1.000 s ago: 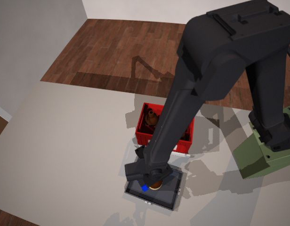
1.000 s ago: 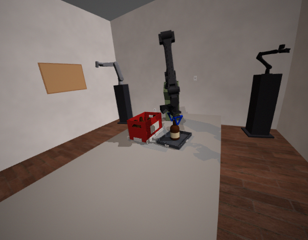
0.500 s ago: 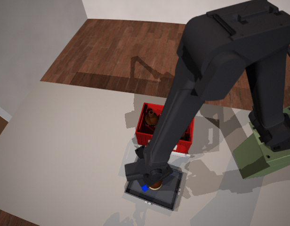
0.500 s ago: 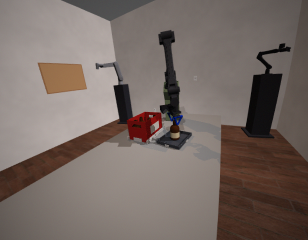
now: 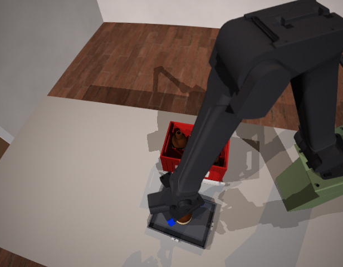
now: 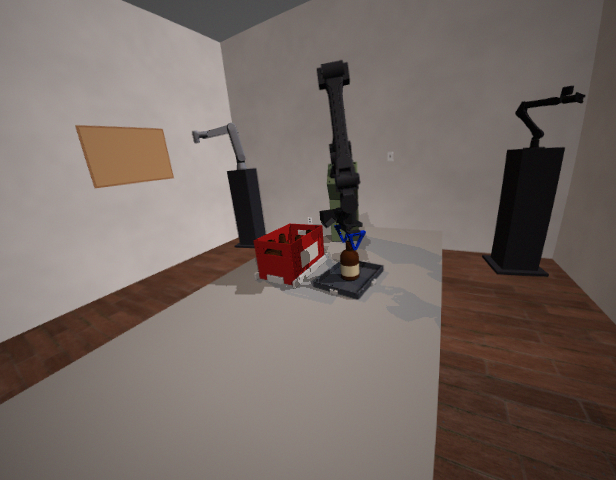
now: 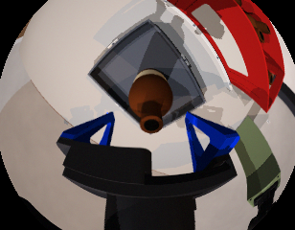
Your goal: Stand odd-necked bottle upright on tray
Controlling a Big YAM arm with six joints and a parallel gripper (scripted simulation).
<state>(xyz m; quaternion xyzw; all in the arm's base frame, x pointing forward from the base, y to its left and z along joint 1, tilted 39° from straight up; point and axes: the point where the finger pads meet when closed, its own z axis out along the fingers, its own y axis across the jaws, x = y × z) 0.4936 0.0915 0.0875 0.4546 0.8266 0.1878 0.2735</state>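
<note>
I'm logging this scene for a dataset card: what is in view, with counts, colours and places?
Bottle on tray: 1, brown with cream label, upright on the tray.
Bottles in crate: brown, at least 1 visible; the arm and crate walls hide the rest.
Crate: 1, red, on the table beside the tray.
Tray: 1, dark grey, on the table.
Table: 1, beige.
Board: 1, tan, on the left wall.
Pedestals with small arms: 2, black, on the floor by the walls.
Base block: 1, green, under the arm.
Arm: 1, black.
End effector: 1, blue fingers open, straddling the bottle neck.
</note>
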